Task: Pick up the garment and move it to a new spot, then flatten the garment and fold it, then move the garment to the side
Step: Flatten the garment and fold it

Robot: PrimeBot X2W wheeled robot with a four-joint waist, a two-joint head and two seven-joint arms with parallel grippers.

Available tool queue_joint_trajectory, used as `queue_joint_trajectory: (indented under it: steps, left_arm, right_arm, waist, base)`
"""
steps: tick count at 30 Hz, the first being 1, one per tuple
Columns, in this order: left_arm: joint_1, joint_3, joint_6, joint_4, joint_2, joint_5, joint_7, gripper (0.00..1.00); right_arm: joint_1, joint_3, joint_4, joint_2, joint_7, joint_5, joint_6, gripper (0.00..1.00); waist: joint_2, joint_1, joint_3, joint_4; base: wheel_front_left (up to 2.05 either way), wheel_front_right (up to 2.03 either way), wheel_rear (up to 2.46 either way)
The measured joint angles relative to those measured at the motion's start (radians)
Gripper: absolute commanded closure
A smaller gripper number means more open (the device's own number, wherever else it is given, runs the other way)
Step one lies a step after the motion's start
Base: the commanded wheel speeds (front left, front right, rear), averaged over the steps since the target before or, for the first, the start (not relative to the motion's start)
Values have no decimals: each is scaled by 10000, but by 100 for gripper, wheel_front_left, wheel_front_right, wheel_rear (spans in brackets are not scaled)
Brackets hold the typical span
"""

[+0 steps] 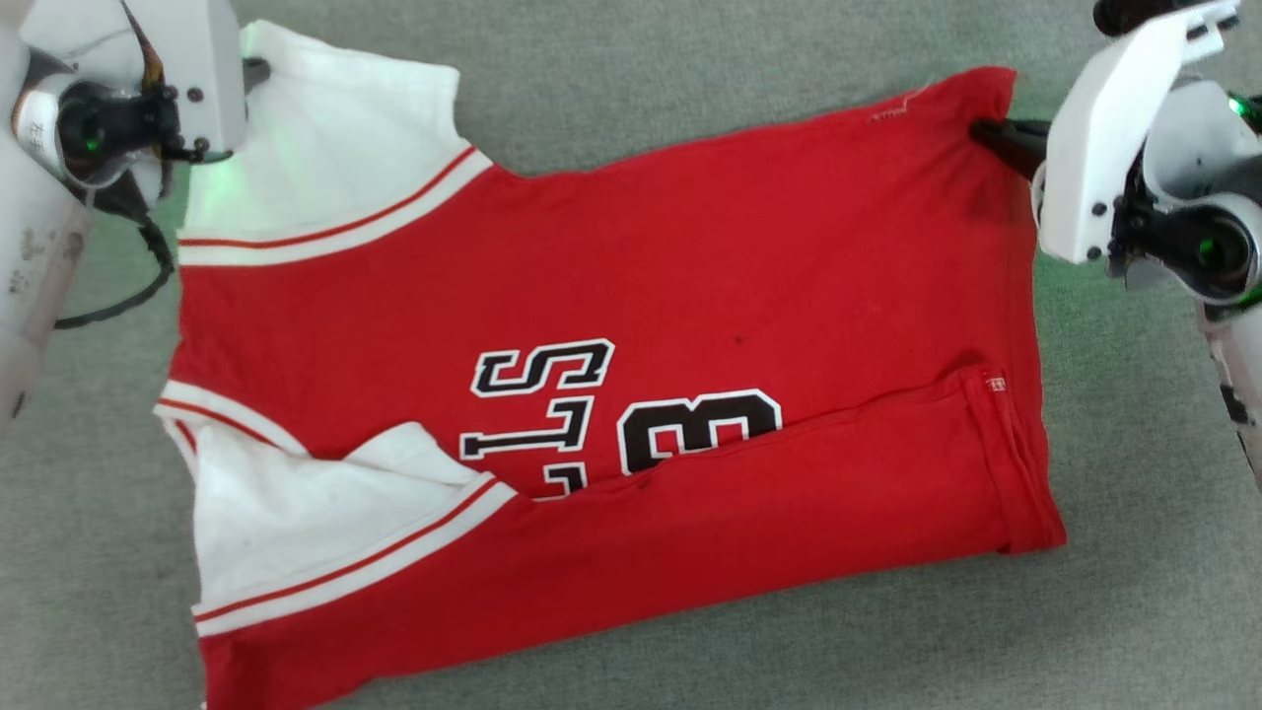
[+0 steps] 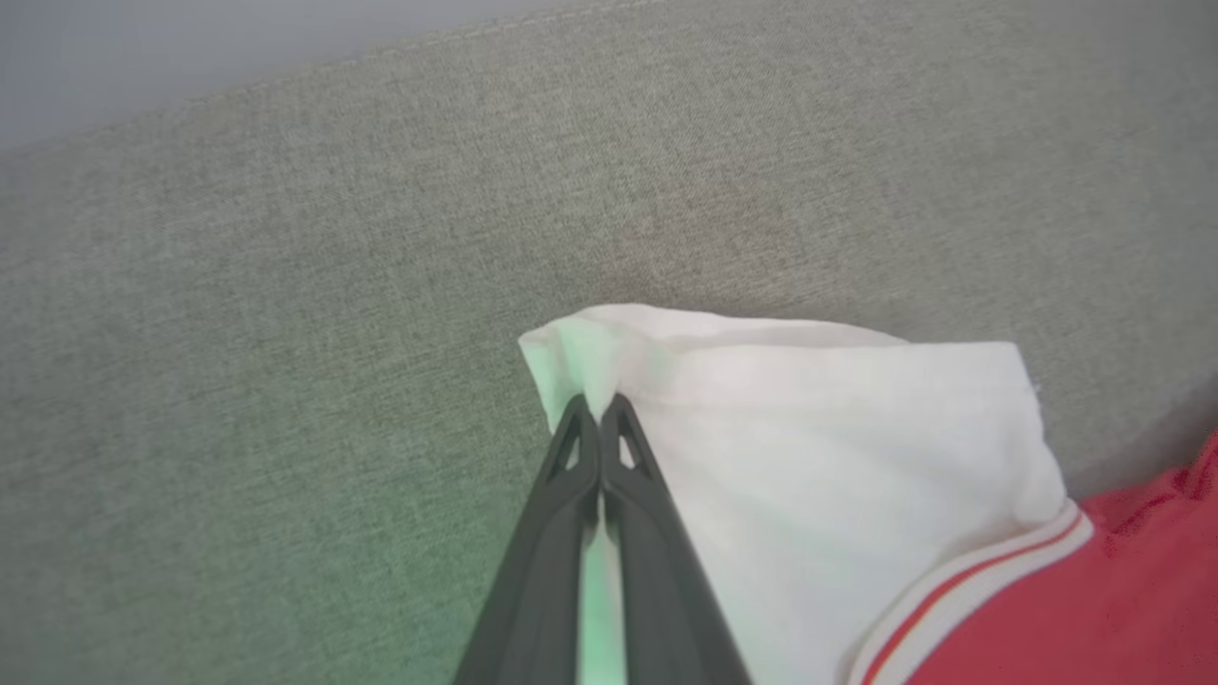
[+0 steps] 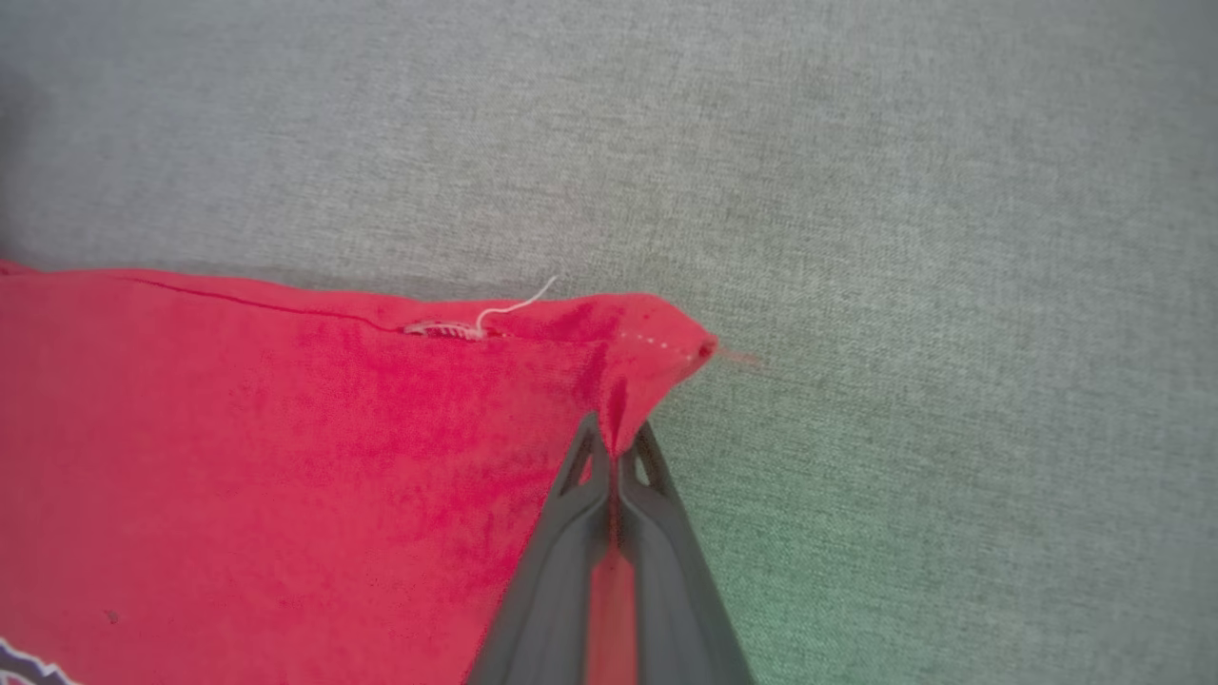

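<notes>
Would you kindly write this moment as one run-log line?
garment: on grey surface, near side folded over | left gripper: jaws shut on white sleeve | right gripper: jaws shut on red hem corner

left gripper (image 2: 599,409): up from bottom centre, dark fingers pressed tight together | grip: pinching the white sleeve corner of the garment (image 2: 837,457), mid-frame | trim: red-and-white stripe (image 2: 971,580) lower right, red body at the right edge | surface: grey woven fabric (image 2: 285,285) all around, paler band upper left
</notes>
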Motion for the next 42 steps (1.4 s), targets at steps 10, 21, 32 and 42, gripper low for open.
queue_joint_trajectory:
  steps: [10,21,32,42]
  left_arm:
    - [464,280,-82,-696,58,-686,393,100]
    - [2462,268,1358,-4222,1496,-1388,1233,100]
    - [5843,6,3958,-8943,3428,-2458,1499,100]
    - [6971,-128,4452,-9415,3402,-2807,1018,63]
  right_arm:
    - [1028,619,-660,-988,-708,491,0,100]
    - [2994,472,-1666,-1898,-1047,953,0,100]
    - [5323,-251,-2573,-2161,-752,1131,0,100]
    - [6194,-823,-2778,-1766,-234,736,0,73]
  waist:
    - [0,0,-920,421]
    - [0,0,-2172,939]
    - [0,0,-3070,1339]
    - [0,0,-3294,1351]
  base:
    - [0,0,0]
    - [0,0,0]
    - [0,0,0]
    - [0,0,0]
